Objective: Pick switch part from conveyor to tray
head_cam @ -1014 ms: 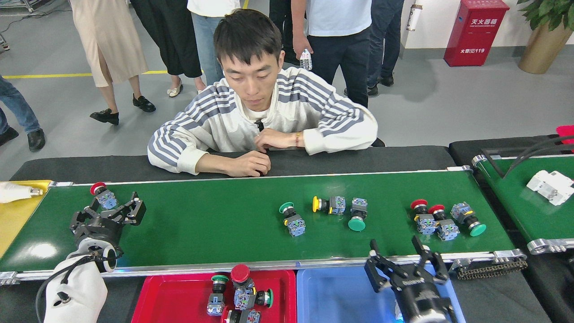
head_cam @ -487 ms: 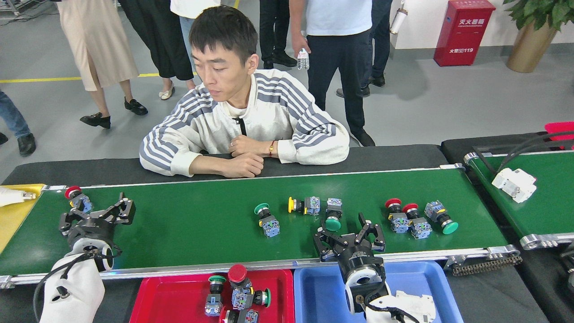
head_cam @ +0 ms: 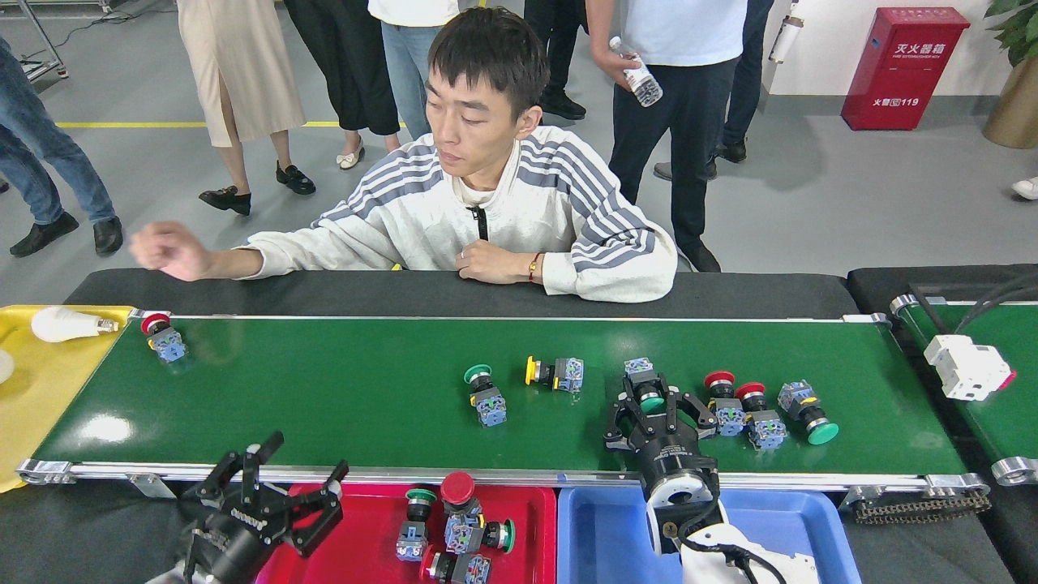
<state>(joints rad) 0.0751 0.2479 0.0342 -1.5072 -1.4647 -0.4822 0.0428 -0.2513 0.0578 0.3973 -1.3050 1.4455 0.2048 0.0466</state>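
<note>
The conveyor (head_cam: pixel 324 405) carries several switch parts: a red-capped one (head_cam: pixel 162 337) at the far left, a green-capped one (head_cam: pixel 485 393) and a yellow-capped one (head_cam: pixel 555 373) in the middle, and two red-capped ones (head_cam: pixel 738 405) and a green-capped one (head_cam: pixel 807 410) at the right. My right gripper (head_cam: pixel 658 408) is closed, its fingers at another green-capped switch part (head_cam: pixel 646 389) on the belt. My left gripper (head_cam: pixel 296 474) is open and empty, off the belt's front edge over the left end of the red tray (head_cam: pixel 357 560). That tray holds several switch parts (head_cam: pixel 454 527).
A blue tray (head_cam: pixel 600 527) sits right of the red one, under my right arm. A seated person leans on the black table behind the belt, one hand (head_cam: pixel 162 247) stretched left. A yellow surface with a light bulb (head_cam: pixel 69 323) lies left. A second belt holds a white part (head_cam: pixel 965 367).
My right gripper came in from over the blue tray and moved over the belt onto the green-capped switch part. My left gripper pulled back from the belt's left end to the red tray. The person's arm stretched left.
</note>
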